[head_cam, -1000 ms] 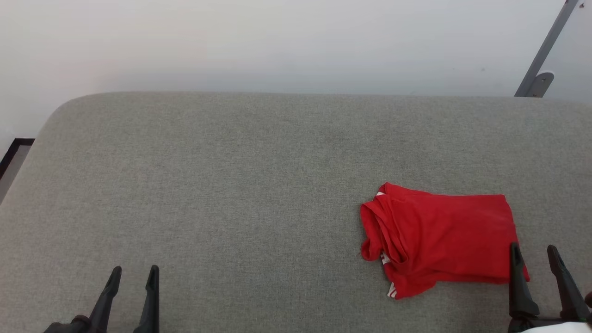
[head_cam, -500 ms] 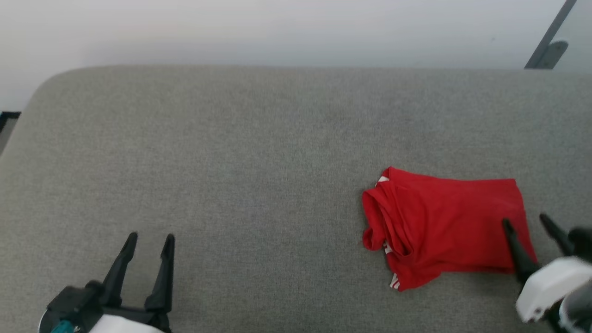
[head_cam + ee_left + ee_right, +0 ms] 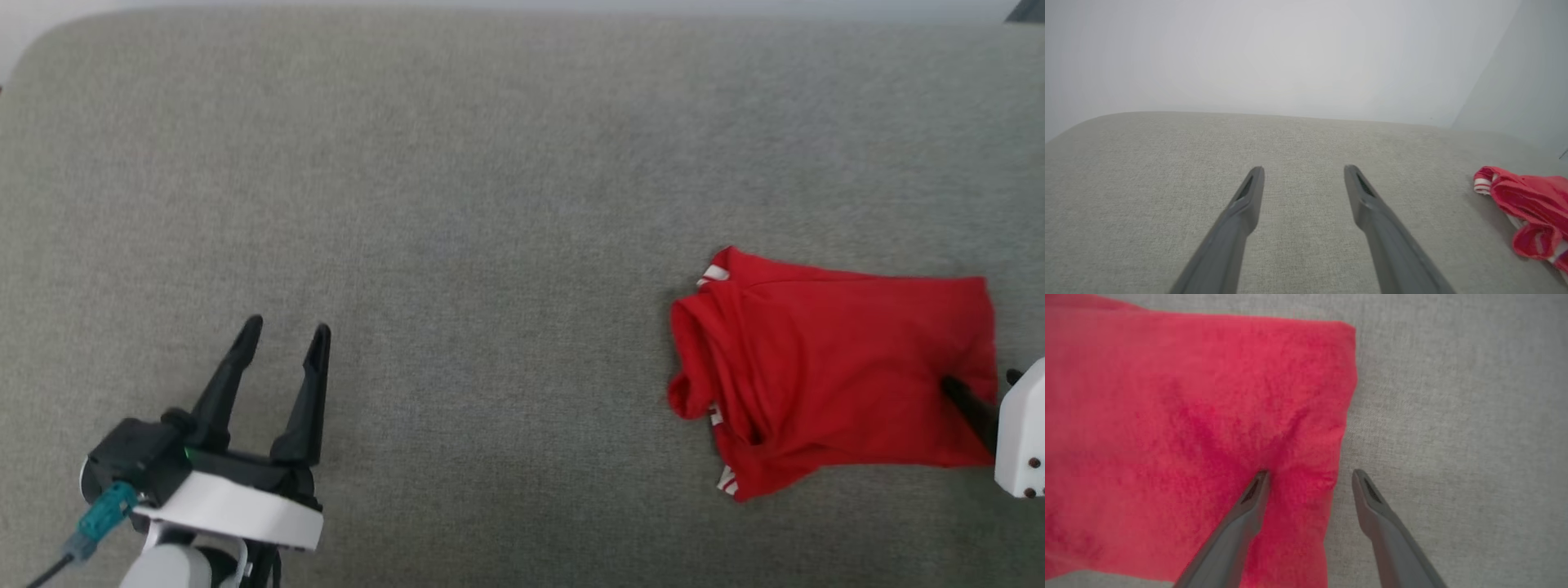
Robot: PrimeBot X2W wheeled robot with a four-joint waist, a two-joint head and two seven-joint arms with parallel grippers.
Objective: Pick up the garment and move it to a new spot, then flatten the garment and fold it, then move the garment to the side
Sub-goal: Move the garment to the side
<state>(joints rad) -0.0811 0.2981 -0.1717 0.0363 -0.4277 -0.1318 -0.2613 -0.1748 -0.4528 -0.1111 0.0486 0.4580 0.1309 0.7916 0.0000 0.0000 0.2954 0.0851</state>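
Garment (image 3: 833, 376) first: where did it lie?

On the grey fabric worktop (image 3: 490, 204), toward the robot's right, folded into a rough red rectangle, plain side up, with striped white trim peeking out at its bunched left end.

And the right pincer (image 3: 1310, 473)?

Spread wide, straddling the garment's right edge: one finger (image 3: 1247, 510) pressed its tip into the red cloth, creasing it, while the other sat over bare worktop just beside the edge. It pinched nothing.

The left pincer (image 3: 287, 325)?

Also spread and empty, low over bare worktop at the robot's left, well apart from the garment.
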